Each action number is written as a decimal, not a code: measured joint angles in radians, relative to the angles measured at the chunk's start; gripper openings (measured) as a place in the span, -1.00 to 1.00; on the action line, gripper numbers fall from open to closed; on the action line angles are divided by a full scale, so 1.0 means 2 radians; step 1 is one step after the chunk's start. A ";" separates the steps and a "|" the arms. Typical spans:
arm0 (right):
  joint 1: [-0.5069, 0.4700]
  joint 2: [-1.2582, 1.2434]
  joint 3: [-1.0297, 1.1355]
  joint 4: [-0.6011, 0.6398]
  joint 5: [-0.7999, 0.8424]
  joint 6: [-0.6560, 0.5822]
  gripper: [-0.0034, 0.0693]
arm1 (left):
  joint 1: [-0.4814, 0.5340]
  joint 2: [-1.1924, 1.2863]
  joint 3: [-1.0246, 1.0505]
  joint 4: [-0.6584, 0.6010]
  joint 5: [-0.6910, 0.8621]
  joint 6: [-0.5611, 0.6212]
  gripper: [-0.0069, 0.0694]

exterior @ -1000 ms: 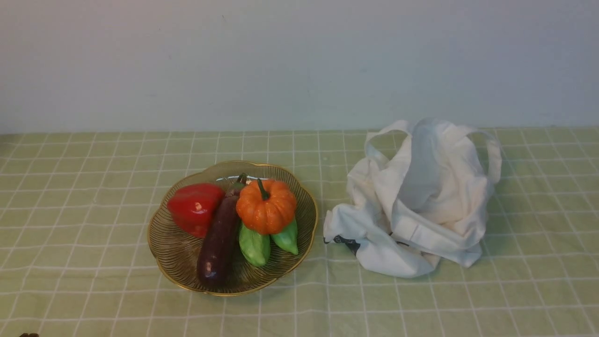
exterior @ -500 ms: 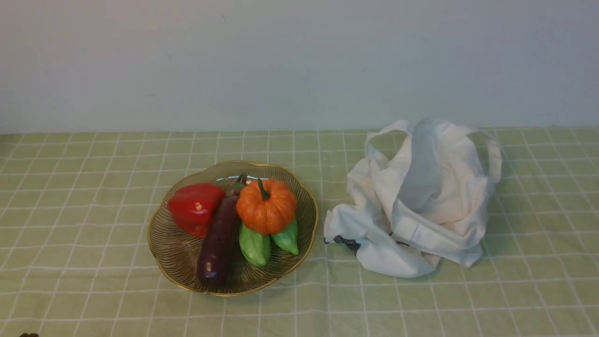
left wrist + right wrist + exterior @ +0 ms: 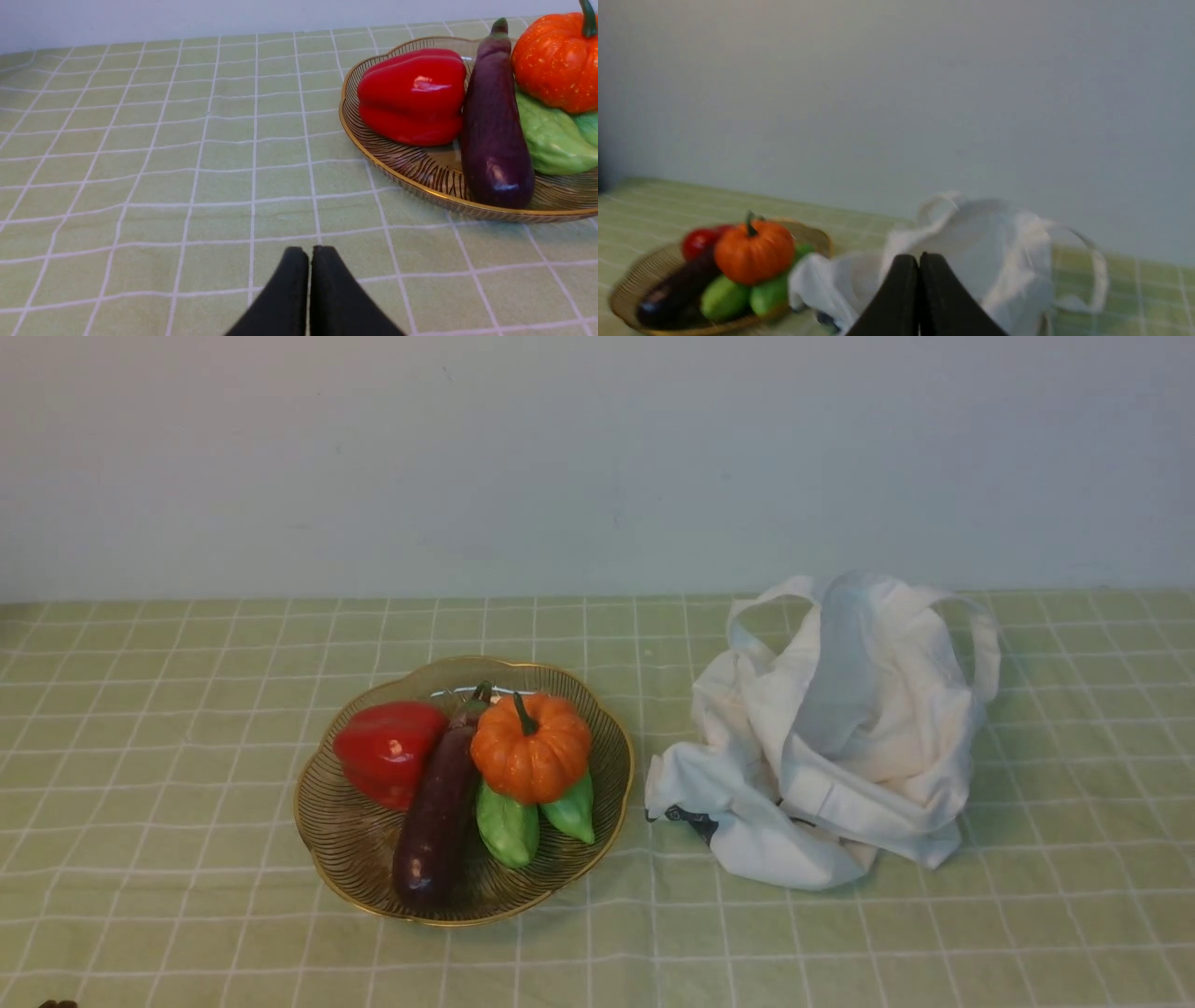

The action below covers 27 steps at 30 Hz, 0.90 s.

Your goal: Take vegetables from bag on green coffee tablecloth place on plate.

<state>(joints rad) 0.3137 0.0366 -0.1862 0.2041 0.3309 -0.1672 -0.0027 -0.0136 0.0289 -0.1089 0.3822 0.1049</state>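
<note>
The pumpkin sits in the plate, atop green vegetables, well apart from either tool. The left tool has its fingertips together, and so, it seems in the blurry wrist view, does the right tool.

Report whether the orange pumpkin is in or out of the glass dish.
In: the pumpkin sits inside the rim of the dish, stem up, over the green vegetables.
</note>
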 joint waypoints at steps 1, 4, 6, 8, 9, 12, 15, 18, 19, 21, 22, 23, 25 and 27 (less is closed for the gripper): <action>-0.003 -0.001 0.007 -0.002 0.000 0.000 -0.94 | 0.000 0.000 0.000 0.000 0.000 0.000 -0.83; -0.044 -0.019 0.057 -0.030 0.002 -0.002 -0.94 | 0.000 0.000 0.000 0.000 0.000 0.000 -0.83; -0.075 -0.023 0.095 -0.042 0.007 -0.002 -0.94 | 0.000 0.000 0.000 0.000 0.000 0.000 -0.83; -0.097 -0.024 0.105 -0.044 0.022 -0.002 -0.94 | 0.000 0.000 0.000 0.000 0.000 0.000 -0.83; -0.099 -0.024 0.105 -0.044 0.022 -0.002 -0.94 | 0.000 0.000 0.000 0.000 0.000 0.000 -0.83; -0.123 -0.024 0.104 -0.045 0.026 -0.004 -0.94 | 0.000 0.000 0.000 0.000 0.000 0.000 -0.83; -0.134 -0.024 0.104 -0.046 0.026 -0.004 -0.94 | 0.000 0.000 0.000 0.000 0.000 0.000 -0.83; -0.157 -0.024 0.104 -0.046 0.026 0.010 -0.94 | 0.000 0.000 0.000 0.000 0.000 0.000 -0.83; -0.162 -0.024 0.104 -0.046 0.026 0.017 -0.94 | 0.000 0.000 0.000 0.000 0.000 0.000 -0.83; -0.170 -0.024 0.104 -0.046 0.026 0.027 -0.94 | 0.000 0.000 0.000 0.000 0.000 0.000 -0.83; -0.171 -0.024 0.104 -0.046 0.026 0.028 -0.94 | 0.000 0.000 0.000 0.000 0.000 0.000 -0.83; -0.173 -0.024 0.104 -0.047 0.026 0.032 -0.94 | 0.000 0.000 0.000 0.000 0.000 0.000 -0.83; -0.173 -0.024 0.104 -0.047 0.026 0.032 -0.94 | 0.000 0.000 0.000 0.000 0.000 0.000 -0.83; -0.173 -0.024 0.104 -0.047 0.026 0.033 -0.94 | 0.000 0.000 0.000 0.000 0.000 0.000 -0.83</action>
<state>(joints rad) -0.0328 -0.0115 0.0222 0.1105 0.3834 -0.1017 -0.0027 -0.0136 0.0289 -0.1085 0.3822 0.1049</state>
